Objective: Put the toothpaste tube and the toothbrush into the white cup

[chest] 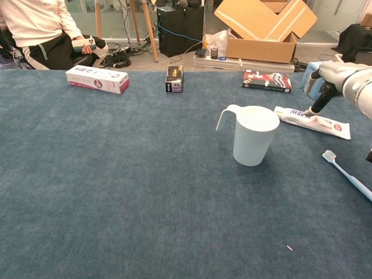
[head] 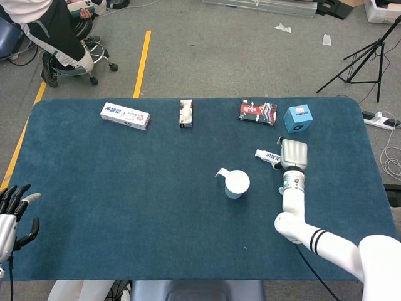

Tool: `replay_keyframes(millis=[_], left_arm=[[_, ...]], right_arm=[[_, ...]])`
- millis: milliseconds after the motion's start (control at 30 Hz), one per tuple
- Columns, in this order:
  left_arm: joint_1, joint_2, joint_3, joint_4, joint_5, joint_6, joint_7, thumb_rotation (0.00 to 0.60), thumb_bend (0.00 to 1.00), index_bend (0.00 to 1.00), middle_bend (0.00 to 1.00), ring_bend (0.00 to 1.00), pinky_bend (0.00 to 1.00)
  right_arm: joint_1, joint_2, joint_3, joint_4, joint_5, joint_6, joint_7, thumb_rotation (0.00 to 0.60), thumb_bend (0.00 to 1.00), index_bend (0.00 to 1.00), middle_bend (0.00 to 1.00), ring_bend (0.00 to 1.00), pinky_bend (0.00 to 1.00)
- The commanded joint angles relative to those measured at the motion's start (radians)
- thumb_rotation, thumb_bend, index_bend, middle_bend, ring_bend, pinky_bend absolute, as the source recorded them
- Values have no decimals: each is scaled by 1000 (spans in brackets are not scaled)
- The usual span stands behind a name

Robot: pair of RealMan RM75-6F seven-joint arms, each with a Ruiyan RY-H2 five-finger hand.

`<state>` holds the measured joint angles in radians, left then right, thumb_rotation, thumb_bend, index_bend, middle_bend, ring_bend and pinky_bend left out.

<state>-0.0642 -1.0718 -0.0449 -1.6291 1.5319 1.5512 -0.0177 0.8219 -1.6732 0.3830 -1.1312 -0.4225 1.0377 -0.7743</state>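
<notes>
Two task items lie right of the cup point(chest: 254, 134) on the worktop point(chest: 116, 192): the tube point(chest: 314, 121) just beside it, the brush point(chest: 347, 174) nearer the front edge. Right hand point(chest: 343, 78) reaches down over the tube, a fingertip point(chest: 314, 110) touching it, nothing grasped. Left hand point(head: 12, 216) hangs released at the near left corner, fingers spread. Three boxes and a blue cube point(head: 298, 118) line the far edge
</notes>
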Motion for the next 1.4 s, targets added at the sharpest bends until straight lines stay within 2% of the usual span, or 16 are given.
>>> replay_keyframes(millis=[33,400,1400], left_arm=[[1,2,-1,-1,0,2,-3,600,497,221,124,18,30],[2,9,-2,-5,-3,-2,-17,600,497,221,126,18,31],[3,15,-2,-8,-3,-3,-23,600,497,221,138,18,31]], right_arm=[[18,-23,12,38,32,-21,-15,600,117,359,1000,1000,1000],[55,-91,24,160,78,-80,-27,600,125,373,1000,1000,1000],[92,-171,58,312,99,-143,-49,600,182,429,1000,1000,1000]])
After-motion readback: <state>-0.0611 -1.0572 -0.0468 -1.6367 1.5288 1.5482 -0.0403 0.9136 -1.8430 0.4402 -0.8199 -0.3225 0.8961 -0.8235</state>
